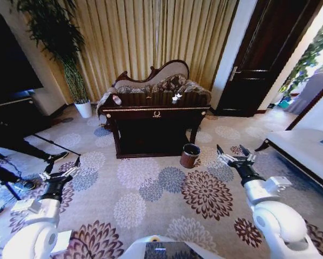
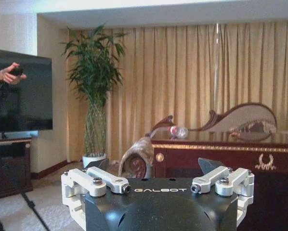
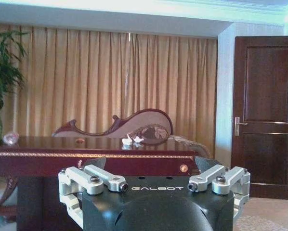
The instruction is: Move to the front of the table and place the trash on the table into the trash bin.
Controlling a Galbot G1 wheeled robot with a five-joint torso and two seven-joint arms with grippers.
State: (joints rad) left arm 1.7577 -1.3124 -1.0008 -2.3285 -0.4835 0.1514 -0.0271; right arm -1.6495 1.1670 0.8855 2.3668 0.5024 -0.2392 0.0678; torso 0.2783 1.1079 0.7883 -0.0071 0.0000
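The dark-brown table [image 1: 156, 112] with gold trim stands ahead of me across the patterned carpet. On its top lies a crumpled white paper wad [image 1: 176, 97], the trash, on the right part. In the right wrist view the wad [image 3: 132, 140] shows with a tiny orange scrap [image 3: 80, 140] farther along the table [image 3: 86, 155]. The round reddish-brown trash bin [image 1: 190, 155] sits on the floor by the table's right front leg. My left gripper [image 1: 61, 174] and right gripper [image 1: 235, 156] hover a little above table height, both open and holding nothing, well short of the table.
A clear plastic bottle [image 1: 116, 100] lies on the table's left end. A chaise [image 1: 159, 81] stands behind the table. A plant in a white pot [image 1: 83, 108] and a TV are at the left. A bench [image 1: 302, 151] is at the right. A person's legs and a tripod are at the left.
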